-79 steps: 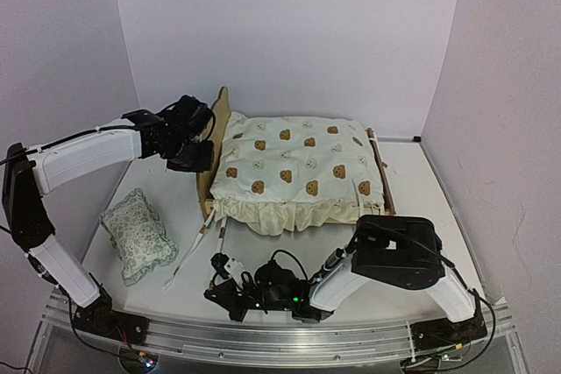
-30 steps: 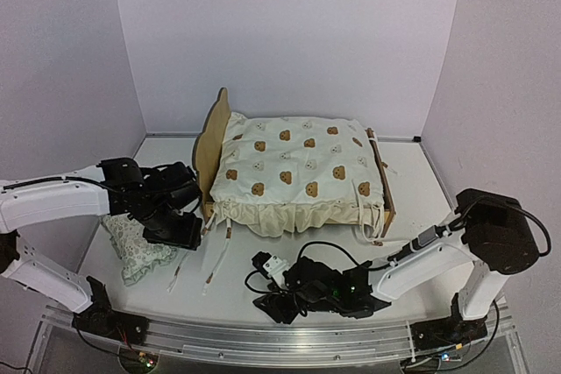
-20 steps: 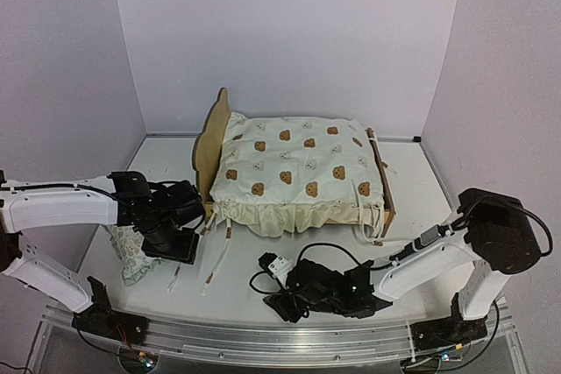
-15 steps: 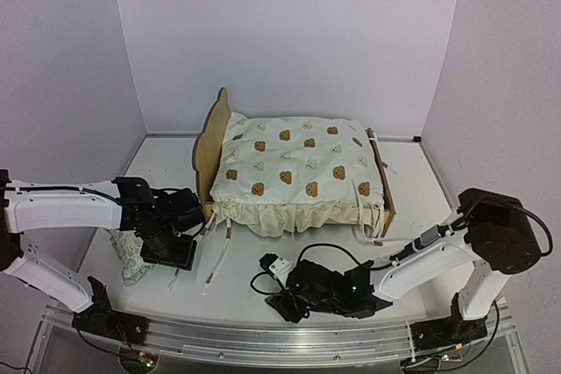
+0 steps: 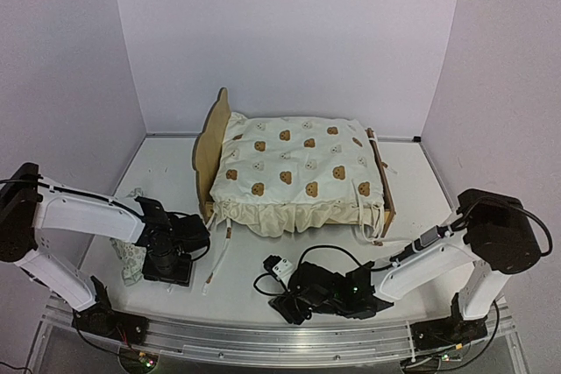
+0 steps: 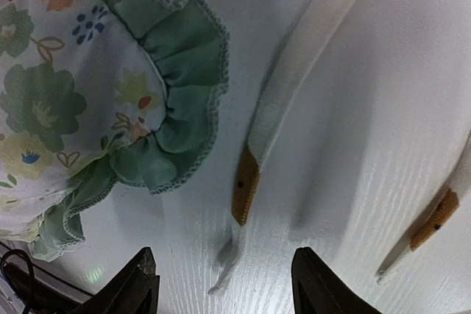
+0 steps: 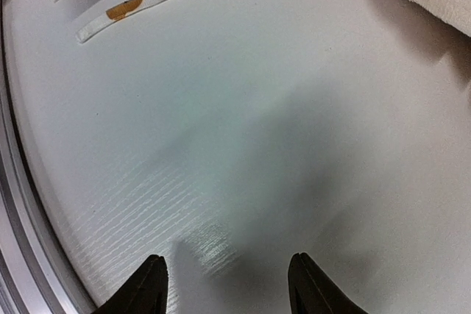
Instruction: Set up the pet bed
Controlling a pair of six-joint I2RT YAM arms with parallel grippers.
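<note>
Top external view: the pet bed [image 5: 388, 192] stands at the middle of the table [image 5: 421, 172], toward its rear, with the pillow not yet placed.
The bed is light plywood with an eared headboard [image 5: 213, 133], and a bear-print cover [image 5: 298, 168] hides its base. At the table's near left, the left gripper [image 6: 228, 288] hovers low with its fingers apart and empty above 1 loose tie [image 6: 291, 79], the floral pillow [image 6: 73, 93] just beside it. At the table's near middle, the right gripper [image 7: 224, 284] is likewise spread and holds nothing. The likely next move is to close the left gripper on the loose tie.
</note>
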